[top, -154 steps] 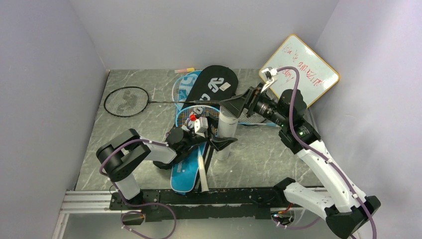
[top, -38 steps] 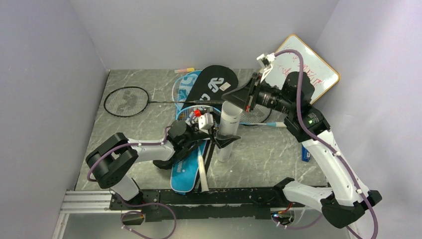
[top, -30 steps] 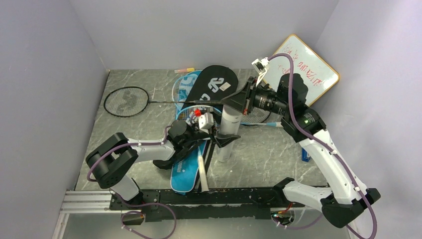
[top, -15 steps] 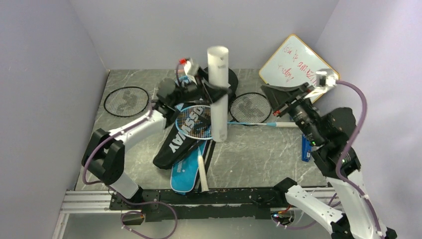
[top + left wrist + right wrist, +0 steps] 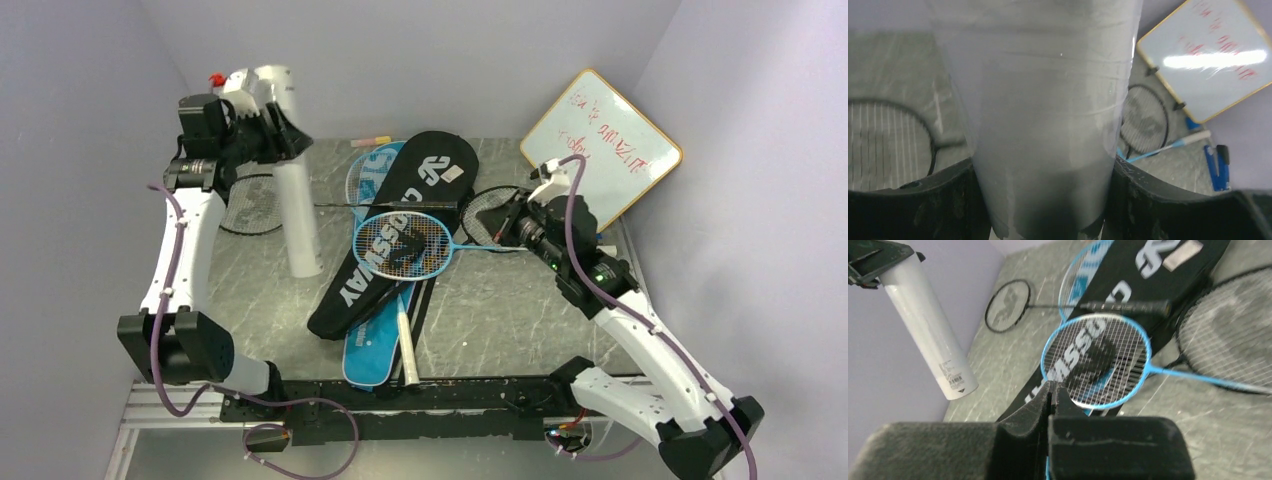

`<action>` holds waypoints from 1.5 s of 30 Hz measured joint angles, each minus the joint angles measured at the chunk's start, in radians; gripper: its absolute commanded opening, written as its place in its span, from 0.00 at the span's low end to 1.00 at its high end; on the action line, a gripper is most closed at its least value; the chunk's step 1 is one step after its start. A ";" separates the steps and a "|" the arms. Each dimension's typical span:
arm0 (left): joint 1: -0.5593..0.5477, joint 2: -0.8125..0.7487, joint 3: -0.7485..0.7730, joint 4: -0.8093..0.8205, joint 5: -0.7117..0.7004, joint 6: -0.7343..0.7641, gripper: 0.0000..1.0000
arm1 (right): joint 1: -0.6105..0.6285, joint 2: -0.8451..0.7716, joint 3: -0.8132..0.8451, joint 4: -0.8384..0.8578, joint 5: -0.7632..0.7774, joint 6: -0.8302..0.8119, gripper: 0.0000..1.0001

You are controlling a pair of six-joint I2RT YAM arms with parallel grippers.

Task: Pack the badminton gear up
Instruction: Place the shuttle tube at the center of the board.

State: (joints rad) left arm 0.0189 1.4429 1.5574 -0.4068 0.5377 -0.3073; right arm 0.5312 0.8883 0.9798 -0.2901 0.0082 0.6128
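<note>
The grey marbled surface (image 5: 520, 320) carries everything but the long white tube. The largest thing on it is the black bag (image 5: 345, 295), lying slantwise from the far middle toward my near left, white lettering up. Under it lies the blue bag (image 5: 368, 357), which shows only at its near end and at a strip on the far left side. An orange-rimmed whiteboard (image 5: 600, 135) leans at the far right corner.

The long white tube (image 5: 300, 220) is held tilted in the air at the far left, close to the wall. My left gripper (image 5: 1043, 170) is clamped around its upper part, one finger on each side. Its lower end does not touch the surface.

The light-blue racket (image 5: 403, 247) rests with its head on the middle of the black bag, and its shaft runs out to the right. A black racket (image 5: 1008, 307) has its head on the surface at the far left, partly behind the tube. Its shaft reaches right until the handle lies across the black bag. A second black racket (image 5: 1233, 340) has its head just right of the black bag, and the light-blue shaft crosses its near edge. A white handle (image 5: 404, 345) lies along the right side of the blue bag's near end.

My right gripper (image 5: 1050, 390) hangs over that second head, its fingers pressed together on nothing.
</note>
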 measured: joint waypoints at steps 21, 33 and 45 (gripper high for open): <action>0.090 0.299 -0.188 -0.406 -0.421 0.216 0.61 | 0.000 0.029 -0.145 0.082 -0.156 0.112 0.00; 0.091 0.344 -0.299 -0.327 -0.601 0.267 0.90 | 0.001 0.037 -0.145 0.082 -0.157 0.113 0.00; 0.092 0.066 -0.360 -0.225 -0.729 0.259 0.97 | 0.001 0.091 -0.142 0.082 -0.166 0.102 0.00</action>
State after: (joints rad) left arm 0.1104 1.5089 1.1976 -0.6323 -0.1913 -0.0479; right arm 0.5320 0.9791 0.8379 -0.2077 -0.1574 0.7151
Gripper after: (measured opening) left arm 0.970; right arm 0.005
